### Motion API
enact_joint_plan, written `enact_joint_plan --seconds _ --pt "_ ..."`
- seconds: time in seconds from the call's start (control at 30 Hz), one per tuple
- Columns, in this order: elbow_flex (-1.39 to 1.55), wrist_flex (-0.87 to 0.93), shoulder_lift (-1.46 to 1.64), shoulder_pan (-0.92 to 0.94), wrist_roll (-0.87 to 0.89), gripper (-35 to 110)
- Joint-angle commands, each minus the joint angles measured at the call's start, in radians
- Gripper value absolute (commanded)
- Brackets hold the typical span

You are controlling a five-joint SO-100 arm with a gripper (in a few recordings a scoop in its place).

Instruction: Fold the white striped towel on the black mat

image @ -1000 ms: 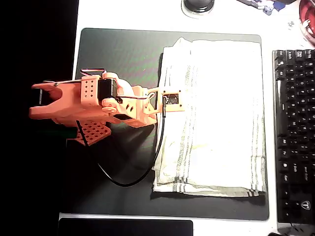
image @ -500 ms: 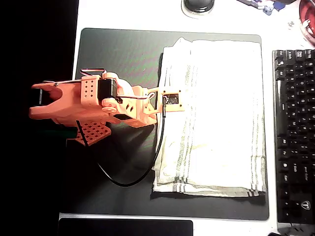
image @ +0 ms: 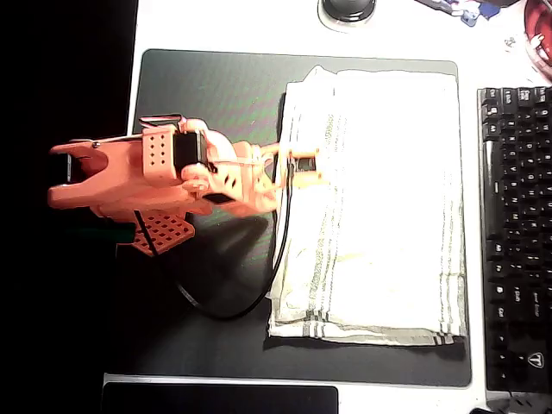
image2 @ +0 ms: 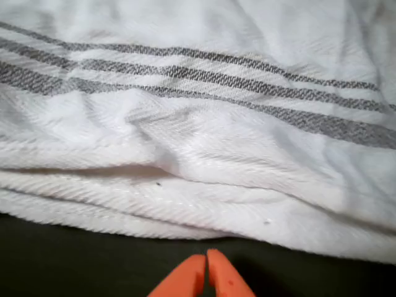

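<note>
Here gripper (image2: 206, 267) closed beside towel (image: 379, 207) fold edge; mat (image: 216, 95) bare leftward.

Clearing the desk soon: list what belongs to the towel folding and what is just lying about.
Job: white striped towel, black mat, orange pincer shut, at the towel's folded edge.
Lying about: black keyboard, round dark object at the overhead view's top edge.

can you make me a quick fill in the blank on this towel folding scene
1. The white striped towel lies folded on the black ____.
2. In the wrist view the orange fingers are pressed ____ with nothing between them.
3. In the overhead view a black ____ lies right of the black mat.

Missing words: mat; together; keyboard
</note>
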Motion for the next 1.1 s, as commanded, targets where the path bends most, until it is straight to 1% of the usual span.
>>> enact_joint_plan --seconds 0.0,0.37,0.43,0.53,0.67,0.8,1.07 --pt "-0.11 0.021 -0.063 -0.055 0.009 0" --pt "-0.621 0.153 -0.52 -0.302 0.229 0" --pt "-0.692 0.167 -0.586 -0.331 0.244 1" --pt "-0.761 0.155 -0.666 -0.359 0.255 1" --pt "-0.859 0.091 -0.799 -0.391 0.279 0" --pt "-1.011 0.051 -0.991 -0.433 0.33 0" --pt "-1.347 0.04 -1.405 -0.482 0.443 0"
